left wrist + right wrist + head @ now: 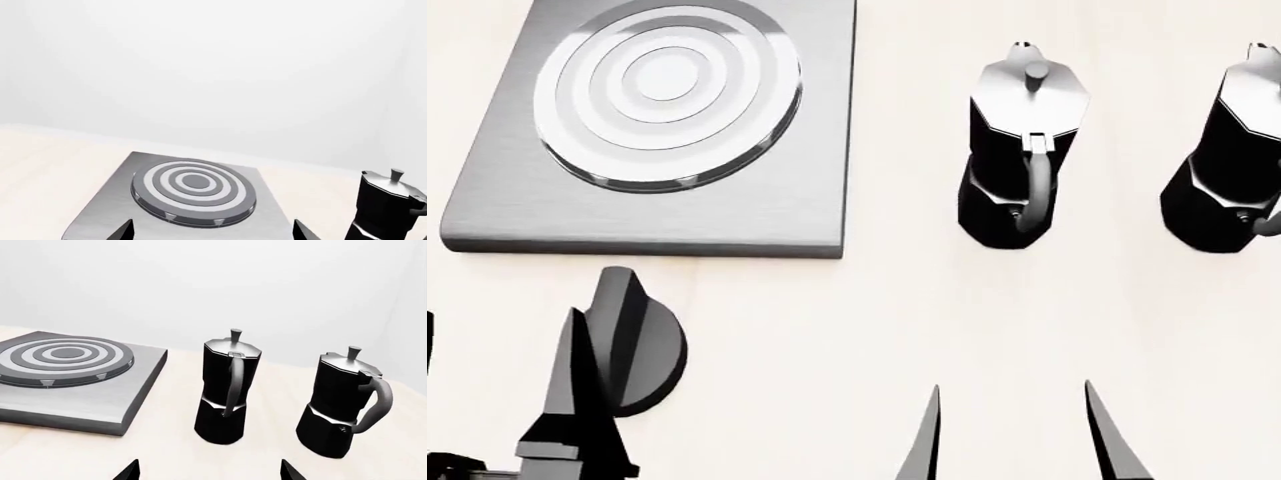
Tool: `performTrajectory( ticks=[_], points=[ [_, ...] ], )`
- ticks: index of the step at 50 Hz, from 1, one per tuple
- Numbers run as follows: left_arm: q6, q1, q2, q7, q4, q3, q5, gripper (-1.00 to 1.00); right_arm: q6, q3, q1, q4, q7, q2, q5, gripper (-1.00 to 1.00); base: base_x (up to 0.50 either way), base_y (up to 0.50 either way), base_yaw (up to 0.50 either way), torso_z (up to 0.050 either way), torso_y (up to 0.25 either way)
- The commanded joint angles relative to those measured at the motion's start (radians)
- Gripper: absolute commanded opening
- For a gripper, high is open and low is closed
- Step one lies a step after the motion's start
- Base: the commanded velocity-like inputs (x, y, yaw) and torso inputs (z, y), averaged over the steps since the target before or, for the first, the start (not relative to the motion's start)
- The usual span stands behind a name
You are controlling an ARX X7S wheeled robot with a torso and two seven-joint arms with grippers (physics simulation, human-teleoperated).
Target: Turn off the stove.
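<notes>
The stove (667, 205) is seen on the pale worktop (868, 320) at about 11 o'clock in the head view, lying flat with its round burner facing up. Being square, it has no real long axis; its near edge runs roughly 9 to 3 o'clock, slightly skewed. The black knob (647, 345) is set just in front of that edge, apart from the slab. The left pincer (594, 370) is held over the knob, one finger laid across it, probably so that it can be turned; the jaws are spread, not closed on it. The right pincer (1014, 440) is held open at 6 o'clock, empty, below the two moka pots (1021, 150), presumably kept out of the way.
</notes>
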Motion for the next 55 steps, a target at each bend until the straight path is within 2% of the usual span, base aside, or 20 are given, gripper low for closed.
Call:
performTrajectory(
  ticks=[1,55],
  points=[
    [-0.015,-0.047,0.023,-0.012,-0.032,0.026,0.008,1.00,-0.002,-0.002,-0.001,0.000,0.004,0.003,0.002,1.00,0.00,0.00,0.00,0.000,0.000],
    [0.097,-0.180,0.084,-0.028,-0.382,0.073,0.056,1.00,-0.006,-0.013,0.005,0.008,0.013,0.018,0.018,1.00,0.00,0.00,0.00,0.000,0.000]
  ],
)
